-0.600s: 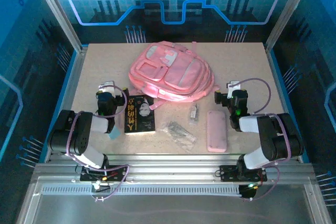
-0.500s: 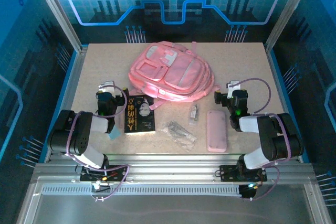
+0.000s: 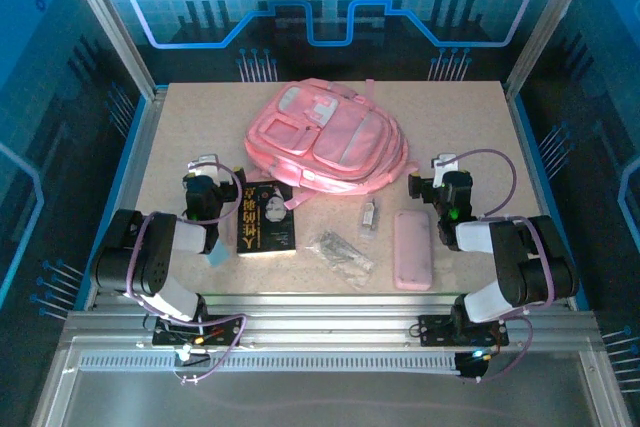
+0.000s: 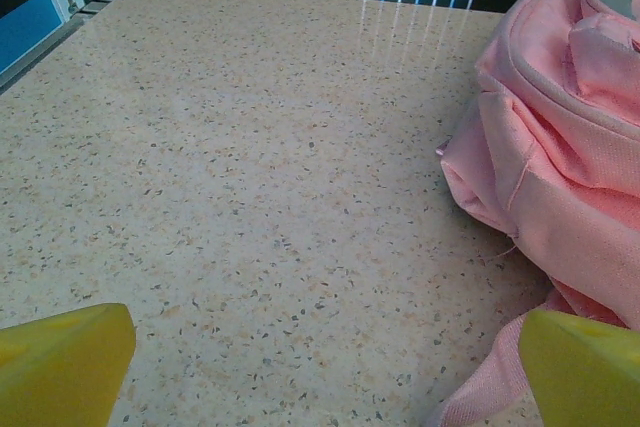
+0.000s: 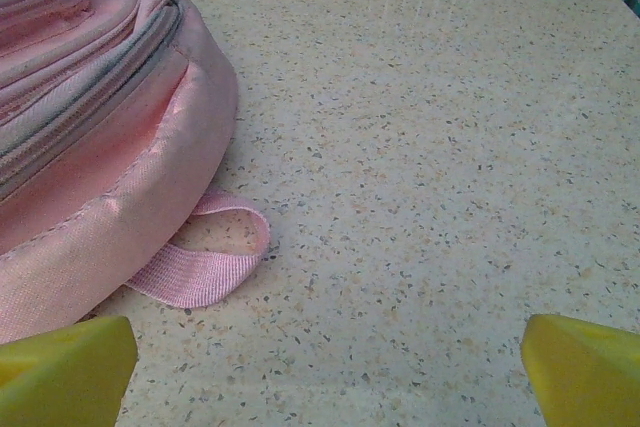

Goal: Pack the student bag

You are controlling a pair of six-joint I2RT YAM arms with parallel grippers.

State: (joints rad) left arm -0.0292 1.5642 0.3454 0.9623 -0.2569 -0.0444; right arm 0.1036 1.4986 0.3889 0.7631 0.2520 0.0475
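Observation:
The pink student bag [image 3: 328, 144] lies flat at the middle back of the table, pockets up, its side also at the right of the left wrist view [image 4: 560, 147] and at the left of the right wrist view [image 5: 90, 127]. A pink strap loop [image 5: 205, 257] rests on the table beside it. My left gripper [image 3: 213, 185] sits low at the bag's near left, open, with bare table between its yellow fingertips [image 4: 65, 362]. My right gripper [image 3: 437, 182] sits at the bag's near right, open and holding nothing, yellow fingertips [image 5: 585, 372] wide apart.
In front of the bag lie a dark book [image 3: 266, 218], a clear packet of small items [image 3: 343, 252], a small white object [image 3: 369, 215] and a flat pink pencil case [image 3: 412, 249]. Metal frame rails [image 3: 140, 147] border the table.

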